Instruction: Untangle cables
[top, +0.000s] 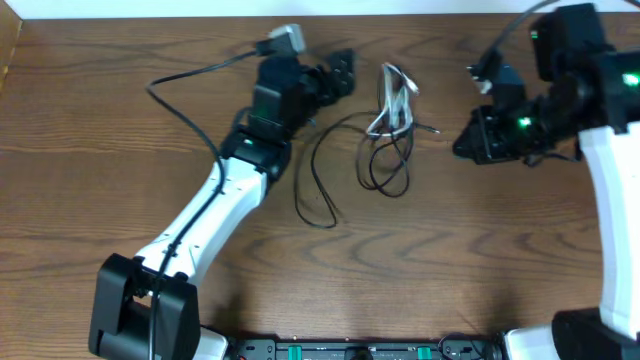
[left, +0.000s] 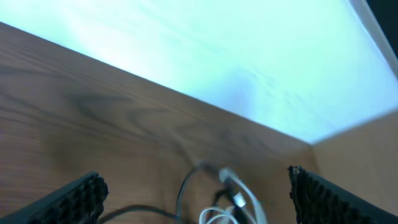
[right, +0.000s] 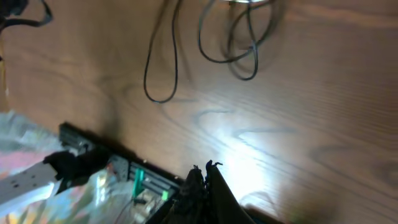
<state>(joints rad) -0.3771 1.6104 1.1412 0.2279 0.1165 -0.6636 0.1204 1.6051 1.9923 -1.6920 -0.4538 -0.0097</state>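
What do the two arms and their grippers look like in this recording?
Both the left arm and right arm have white links with black joints and wrist housings, small green lights, and black arm cabling attached. The left gripper and right gripper are black; the left one's fingers show ridged pads.

Reaches toward 1 o'clock with left gripper (top: 343, 72) spread wide; points toward 8 o'clock with right gripper (top: 468, 140) pinched closed.
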